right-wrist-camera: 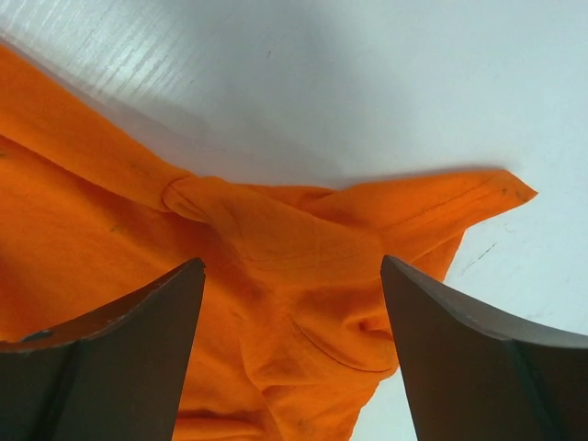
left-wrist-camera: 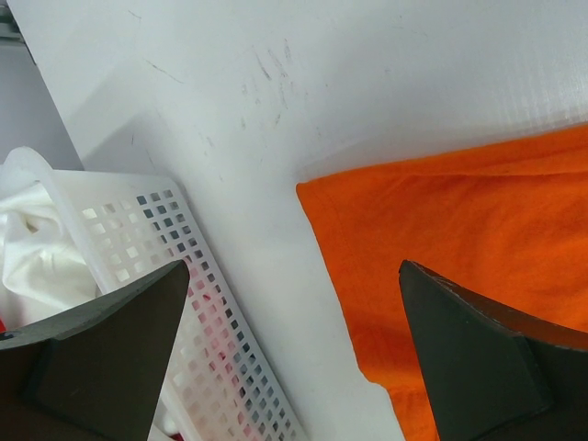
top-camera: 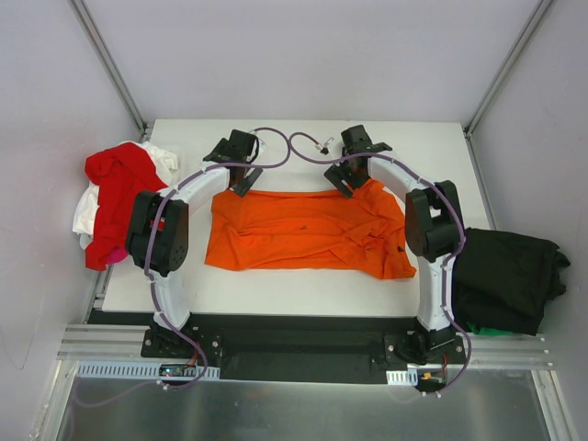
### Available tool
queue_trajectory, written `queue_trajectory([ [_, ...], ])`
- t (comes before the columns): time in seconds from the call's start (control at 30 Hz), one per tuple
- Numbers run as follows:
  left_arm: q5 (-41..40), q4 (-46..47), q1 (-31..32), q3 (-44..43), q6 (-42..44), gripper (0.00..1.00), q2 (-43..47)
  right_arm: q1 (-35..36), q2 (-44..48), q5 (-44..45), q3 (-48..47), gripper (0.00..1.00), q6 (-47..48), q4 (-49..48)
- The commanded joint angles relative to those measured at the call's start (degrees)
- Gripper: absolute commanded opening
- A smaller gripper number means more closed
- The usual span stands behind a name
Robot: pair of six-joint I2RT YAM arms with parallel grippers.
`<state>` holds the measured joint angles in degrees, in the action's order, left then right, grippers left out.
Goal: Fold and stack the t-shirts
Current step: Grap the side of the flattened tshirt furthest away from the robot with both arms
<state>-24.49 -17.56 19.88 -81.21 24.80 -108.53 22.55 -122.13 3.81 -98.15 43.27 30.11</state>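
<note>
The bright orange t-shirt (top-camera: 303,230) lies spread across the middle of the white table (top-camera: 303,138). My left gripper (top-camera: 241,176) hovers over its far left corner, jaws wide open. In the left wrist view the shirt's corner (left-wrist-camera: 459,239) lies by the right finger (left-wrist-camera: 478,358), and bare table lies under the gripper (left-wrist-camera: 294,276). My right gripper (top-camera: 347,180) is over the far right corner. It (right-wrist-camera: 292,266) stands open, its fingers astride the bunched orange sleeve (right-wrist-camera: 303,248). A red t-shirt (top-camera: 119,188) and a white one (top-camera: 87,213) are heaped at the left. A black one (top-camera: 505,276) lies at the right.
A white perforated basket (left-wrist-camera: 184,303) holds the white cloth (left-wrist-camera: 37,248) just left of the orange shirt. Something green (top-camera: 491,329) shows under the black pile. Metal frame posts (top-camera: 110,64) rise at the back corners. Purple cables (top-camera: 276,152) loop between the wrists.
</note>
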Motion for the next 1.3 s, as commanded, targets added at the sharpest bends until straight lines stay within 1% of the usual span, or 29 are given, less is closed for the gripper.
queue_trajectory([
  [0.0,-0.12,0.86,0.07,0.44,-0.19,0.99,0.43,0.39,-0.39,-2.23,-2.66,0.79,-0.55,2.06],
  [0.17,-0.12,0.86,0.07,0.70,-0.01,1.00,0.43,0.31,-1.18,-2.06,-2.57,0.76,-0.29,2.41],
  [0.3,-0.29,0.95,0.07,0.79,-0.01,0.99,0.34,0.22,-1.71,-2.06,-3.36,0.71,-0.02,2.67],
  [0.37,-0.29,0.95,0.07,0.96,-0.01,0.99,0.34,0.22,-1.89,-2.23,-3.54,0.66,-0.02,2.94],
  [0.43,-0.21,1.04,0.07,1.14,-0.01,0.99,0.34,0.31,-2.06,-2.23,-3.71,0.65,0.15,3.03],
  [0.47,-0.29,1.13,0.07,1.23,-0.10,0.99,0.25,0.22,-2.50,-2.32,-3.98,0.62,0.33,3.55],
  [0.63,-0.12,1.39,0.07,2.02,-0.27,0.99,0.42,-0.31,-3.47,-2.76,-4.95,0.55,0.59,5.40],
  [0.67,-0.12,1.48,0.07,2.11,-0.28,0.99,0.43,-0.22,-3.47,-2.76,-4.95,0.52,0.59,5.31],
  [0.73,-0.12,1.65,-0.01,2.63,-0.19,0.99,0.43,-0.57,-3.47,-3.02,-4.86,0.49,0.50,5.40],
  [0.77,-0.12,1.74,0.07,2.72,-0.27,0.99,0.43,-0.57,-3.38,-3.11,-4.77,0.46,0.59,5.31],
  [0.83,-0.29,1.92,0.07,2.99,-0.01,0.99,0.34,-0.75,-3.38,-3.02,-4.86,0.42,0.68,5.49],
  [0.87,-0.38,2.00,-0.01,3.07,-0.01,0.99,0.16,-0.75,-3.38,-3.02,-4.77,0.39,0.68,5.49],
  [0.93,-0.30,2.09,0.07,3.16,-0.27,0.99,0.07,-0.75,-3.38,-3.11,-4.68,0.35,0.68,5.66],
  [0.97,-0.03,2.18,0.07,3.25,-0.36,0.99,-0.01,-0.84,-3.38,-3.20,-4.60,0.31,0.77,5.66],
  [1.13,-0.03,2.36,0.07,3.08,-0.36,0.99,-0.54,-0.75,-3.38,-3.02,-4.60,0.18,0.94,6.02],
  [1.17,-0.03,2.44,-0.01,2.99,-0.36,0.99,-0.80,-0.75,-3.30,-3.02,-4.60,0.13,0.94,6.19],
  [1.23,0.06,2.44,-0.02,2.64,-0.28,0.99,-1.16,-0.84,-3.29,-3.20,-4.95,0.07,0.86,6.36],
  [1.27,0.14,2.53,-0.02,2.55,-0.28,0.99,-1.59,-0.84,-3.21,-3.20,-4.95,0.01,1.03,6.45],
])
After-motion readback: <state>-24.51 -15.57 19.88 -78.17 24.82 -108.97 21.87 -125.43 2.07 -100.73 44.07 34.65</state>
